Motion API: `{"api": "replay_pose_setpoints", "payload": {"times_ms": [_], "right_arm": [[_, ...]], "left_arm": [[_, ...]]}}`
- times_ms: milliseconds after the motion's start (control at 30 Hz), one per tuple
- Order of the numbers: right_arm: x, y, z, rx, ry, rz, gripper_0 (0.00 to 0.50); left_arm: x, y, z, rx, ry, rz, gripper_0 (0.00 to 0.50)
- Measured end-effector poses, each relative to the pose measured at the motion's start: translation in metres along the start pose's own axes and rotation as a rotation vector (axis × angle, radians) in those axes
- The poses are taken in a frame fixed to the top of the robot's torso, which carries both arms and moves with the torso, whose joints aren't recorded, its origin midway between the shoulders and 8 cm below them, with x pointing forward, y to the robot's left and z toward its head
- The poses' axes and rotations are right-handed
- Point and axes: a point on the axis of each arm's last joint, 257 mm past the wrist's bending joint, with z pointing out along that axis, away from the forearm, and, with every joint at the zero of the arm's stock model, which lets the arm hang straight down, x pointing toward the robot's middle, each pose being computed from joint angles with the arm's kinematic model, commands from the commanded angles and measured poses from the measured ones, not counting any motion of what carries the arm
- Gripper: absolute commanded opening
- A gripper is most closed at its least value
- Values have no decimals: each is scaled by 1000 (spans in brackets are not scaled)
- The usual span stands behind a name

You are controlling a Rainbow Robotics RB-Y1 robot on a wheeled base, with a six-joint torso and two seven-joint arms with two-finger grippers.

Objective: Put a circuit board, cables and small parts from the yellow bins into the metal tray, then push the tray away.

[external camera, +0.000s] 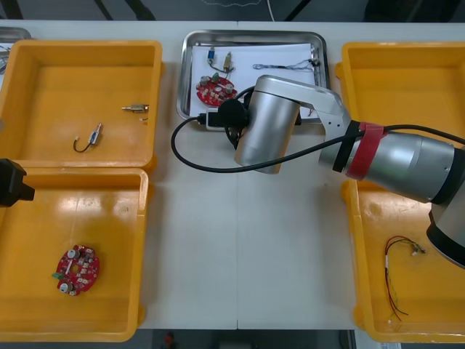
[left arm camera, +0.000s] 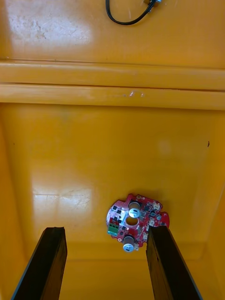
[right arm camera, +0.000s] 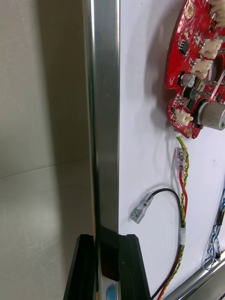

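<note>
The metal tray (external camera: 190,73), white inside, stands at the table's far middle. In it lie a red circuit board (external camera: 216,90), a blue and white cable (external camera: 287,65) and small metal parts (external camera: 227,62). My right arm (external camera: 269,123) reaches over the tray's near edge. In the right wrist view my right gripper (right arm camera: 108,262) is shut on the tray's rim (right arm camera: 104,117), with the board (right arm camera: 197,70), a red and yellow cable (right arm camera: 183,187) and a black cable (right arm camera: 159,194) beyond. My left gripper (left arm camera: 105,262) hangs open above the near left bin, over a second circuit board (left arm camera: 136,220).
The far left bin (external camera: 43,58) holds a black cable (external camera: 87,138) and a small metal part (external camera: 136,109). The near left bin (external camera: 123,218) holds the second board (external camera: 77,269). A red and yellow cable (external camera: 396,276) lies in the near right bin (external camera: 363,240).
</note>
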Motion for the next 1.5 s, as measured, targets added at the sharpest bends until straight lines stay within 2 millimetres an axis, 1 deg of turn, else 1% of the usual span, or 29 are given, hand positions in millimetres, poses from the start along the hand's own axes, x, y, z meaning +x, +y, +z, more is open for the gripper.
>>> {"api": "replay_pose_setpoints", "payload": {"times_ms": [367,600,633,667,700,733,800,833,867,900,967,1167,1267,1333,1400,1500], "right_arm": [[-6,-13,4,16,-15,19,0],[-8,-16,6,20,-20,20,2],[-8,-15,6,20,-20,20,55],[-8,-15,6,20,-20,20,223],[-8,-15,6,20,-19,21,291],[-8,-15,6,20,-19,21,373],[-8,-16,6,20,-18,21,440],[-8,-16,6,21,-18,21,449],[-8,-16,6,21,-18,21,473],[-8,-16,6,22,-18,20,486],[-8,-17,6,23,-19,20,500],[-9,-21,3,26,-20,30,500],[-9,-25,-6,20,-6,46,500],[-13,-26,-15,15,-10,58,500],[-17,-24,-24,6,-20,73,500],[-22,-17,-38,-17,-34,96,500]], "left_arm": [[0,0,0,0,0,5,500],[0,0,0,0,0,5,500],[0,0,0,0,0,5,500],[0,0,0,0,0,5,500],[0,0,0,0,0,5,500],[0,0,0,0,0,5,500],[0,0,0,0,0,5,500],[0,0,0,0,0,5,500],[0,0,0,0,0,5,500],[0,0,0,0,0,5,500],[0,0,0,0,0,5,500],[0,0,0,0,0,5,500],[0,0,0,0,0,5,500],[0,0,0,0,0,5,500],[0,0,0,0,0,5,500],[0,0,0,0,0,5,500]]}}
